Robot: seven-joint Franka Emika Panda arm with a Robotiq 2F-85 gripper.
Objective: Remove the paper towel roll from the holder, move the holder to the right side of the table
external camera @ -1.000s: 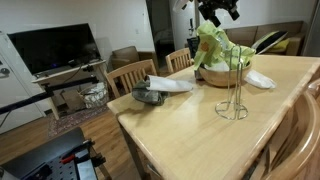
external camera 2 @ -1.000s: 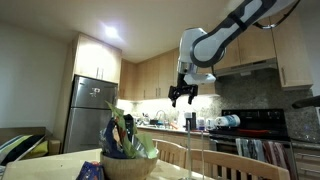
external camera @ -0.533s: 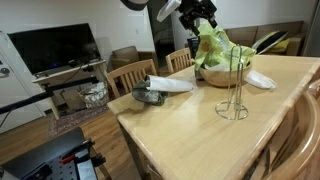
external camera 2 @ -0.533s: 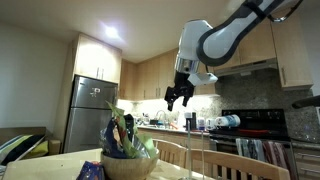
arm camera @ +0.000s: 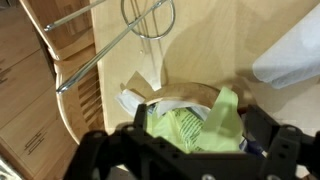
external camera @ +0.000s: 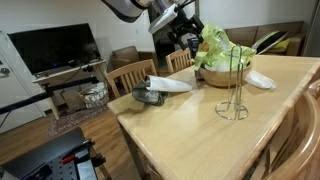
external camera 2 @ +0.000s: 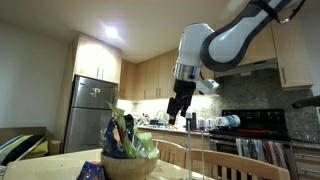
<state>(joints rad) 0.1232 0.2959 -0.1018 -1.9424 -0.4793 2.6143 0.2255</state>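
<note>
Fingers (external camera: 191, 42) spread wide, empty. Thin metal wire holder (external camera: 232, 96), axis vertical, stands on light-wood worktop (external camera: 170, 135), lower, nearer, rightward.

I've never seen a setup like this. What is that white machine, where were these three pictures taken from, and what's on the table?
It is a robot arm steered by a person. Its gripper, the two-fingered part, hangs open above the bowl of green stuff, holding nothing. Two pictures come from cameras standing in the room; the third comes from a camera on the arm's wrist, looking down. On the table stand that bowl and an empty wire holder; a white roll, probably the paper towels, lies on its side.
</note>
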